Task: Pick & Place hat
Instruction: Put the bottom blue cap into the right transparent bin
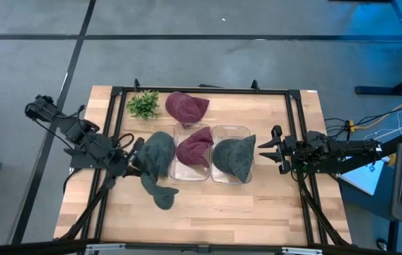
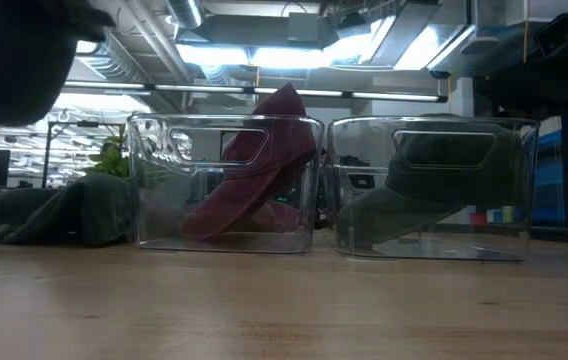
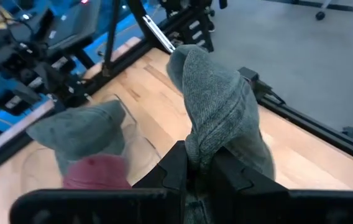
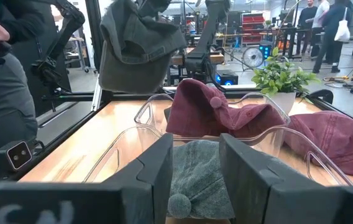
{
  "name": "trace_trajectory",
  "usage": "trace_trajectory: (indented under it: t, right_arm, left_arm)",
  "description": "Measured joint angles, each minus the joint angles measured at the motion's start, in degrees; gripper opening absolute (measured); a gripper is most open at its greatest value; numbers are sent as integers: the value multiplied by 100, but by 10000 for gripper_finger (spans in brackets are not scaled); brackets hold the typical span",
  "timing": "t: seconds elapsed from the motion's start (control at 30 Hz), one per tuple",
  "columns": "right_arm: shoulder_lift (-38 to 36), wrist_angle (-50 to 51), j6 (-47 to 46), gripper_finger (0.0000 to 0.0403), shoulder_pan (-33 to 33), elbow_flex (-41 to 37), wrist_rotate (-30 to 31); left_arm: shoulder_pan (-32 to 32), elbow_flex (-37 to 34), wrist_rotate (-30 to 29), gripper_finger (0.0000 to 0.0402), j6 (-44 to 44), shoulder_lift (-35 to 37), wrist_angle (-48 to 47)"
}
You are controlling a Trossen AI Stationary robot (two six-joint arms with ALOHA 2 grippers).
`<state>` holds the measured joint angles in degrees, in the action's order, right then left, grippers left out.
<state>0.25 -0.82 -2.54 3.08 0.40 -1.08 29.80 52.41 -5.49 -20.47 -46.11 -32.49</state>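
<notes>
Hat, grey-green, hangs clamped in the left gripper near the desk's left edge; carry it high over the clear bins. Right gripper waits, jaws apart.

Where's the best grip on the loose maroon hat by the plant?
Pinch the raised crown of the maroon hat from straight above: it lies slumped on the table, the plant crowds one side, and the bin rim sits close on another.

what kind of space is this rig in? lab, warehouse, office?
Most likely a robotics lab or workshop. The low view shows an open industrial ceiling with exposed ducts and strip lights. The right wrist view shows a fan and people standing on an open floor beyond the wooden table.
</notes>
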Motion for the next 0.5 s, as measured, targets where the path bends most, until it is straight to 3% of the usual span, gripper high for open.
trace_trajectory:
  t: [0.5]
  right_arm:
    - [0, 0, 0, 131, 1, 0, 0]
  left_arm:
    - [-1246, 1094, -248, 33, -632, -936, 263]
